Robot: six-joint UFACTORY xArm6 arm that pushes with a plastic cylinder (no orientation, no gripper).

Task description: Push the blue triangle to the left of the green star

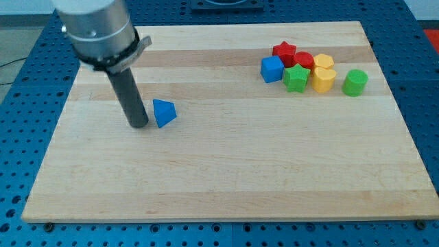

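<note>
The blue triangle (164, 112) lies on the wooden board (226, 171), left of centre. My tip (138, 124) rests on the board just left of it, close to touching. The green star (296, 79) sits far off at the view's upper right, in a cluster of blocks, with a blue cube (272, 69) against its upper left side.
Around the green star are a red star (284, 51), a red block (304, 61), two yellow blocks (324, 62) (323, 79) and a green cylinder (354, 82). The board lies on a blue perforated table (27, 103).
</note>
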